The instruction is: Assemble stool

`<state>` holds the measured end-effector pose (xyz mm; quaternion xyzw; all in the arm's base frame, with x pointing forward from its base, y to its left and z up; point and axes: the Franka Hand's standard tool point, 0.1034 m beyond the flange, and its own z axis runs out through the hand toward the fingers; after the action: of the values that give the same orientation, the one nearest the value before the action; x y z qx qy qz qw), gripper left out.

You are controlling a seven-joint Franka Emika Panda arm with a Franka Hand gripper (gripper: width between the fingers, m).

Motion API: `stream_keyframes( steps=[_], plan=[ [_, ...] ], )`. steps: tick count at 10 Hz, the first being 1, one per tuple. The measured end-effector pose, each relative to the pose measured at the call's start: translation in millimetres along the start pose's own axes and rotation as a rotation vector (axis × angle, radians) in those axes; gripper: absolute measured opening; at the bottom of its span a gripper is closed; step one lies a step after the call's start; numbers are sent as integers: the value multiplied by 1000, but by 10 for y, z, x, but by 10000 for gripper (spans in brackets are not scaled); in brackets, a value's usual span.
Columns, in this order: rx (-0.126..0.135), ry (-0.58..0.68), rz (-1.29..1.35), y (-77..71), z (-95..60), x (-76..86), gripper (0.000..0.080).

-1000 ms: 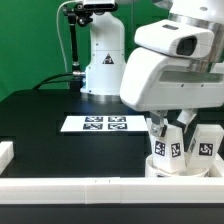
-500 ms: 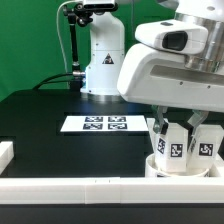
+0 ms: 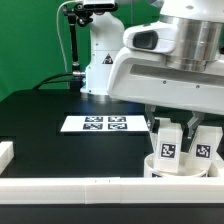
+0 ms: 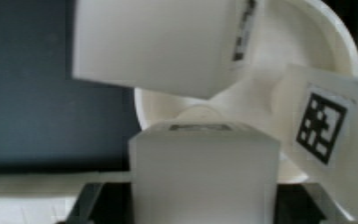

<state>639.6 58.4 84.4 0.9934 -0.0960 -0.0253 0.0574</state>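
Putting legs on the stool (image 3: 178,155), near corner on the exterior view's right.

Round white seat (image 4: 247,110) low down, white legs (image 3: 168,146) with black square tags standing up on it. Gripper (image 3: 178,128) right above, among the legs; holding one. Next: probably line up a leg, then press or turn it in. Marker board (image 3: 95,124) farther back on the black table (image 3: 40,120); white rail (image 3: 70,188) along the near edge.

— Where is the stool seat (image 3: 178,166)?
— Beside the white border rail (image 3: 100,186), at the exterior view's right: a thick white disc.
— And the legs?
— Three blocky tagged legs (image 3: 168,145) stand upright on it; a tagged leg (image 4: 327,115) shows close up.
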Motion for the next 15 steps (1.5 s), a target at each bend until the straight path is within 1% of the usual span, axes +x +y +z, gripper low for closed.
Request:
stream_keyframes(
  steps=[1, 8, 9, 10, 11, 12, 13, 14, 15],
  plan=[
    [21, -1, 77, -9, 3, 5, 340],
    [29, -12, 513, -61, 7, -15, 340],
    [39, -12, 573, -66, 7, -7, 340],
    [73, -9, 628, -61, 20, 19, 340],
    [113, 9, 745, -74, 26, 38, 340],
    [144, 17, 846, -92, 33, 37, 340],
    [165, 23, 946, -125, 32, 38, 340],
    [169, 17, 1012, -171, 26, 28, 340],
    [172, 13, 1045, -179, 25, 27, 340]
  ],
)
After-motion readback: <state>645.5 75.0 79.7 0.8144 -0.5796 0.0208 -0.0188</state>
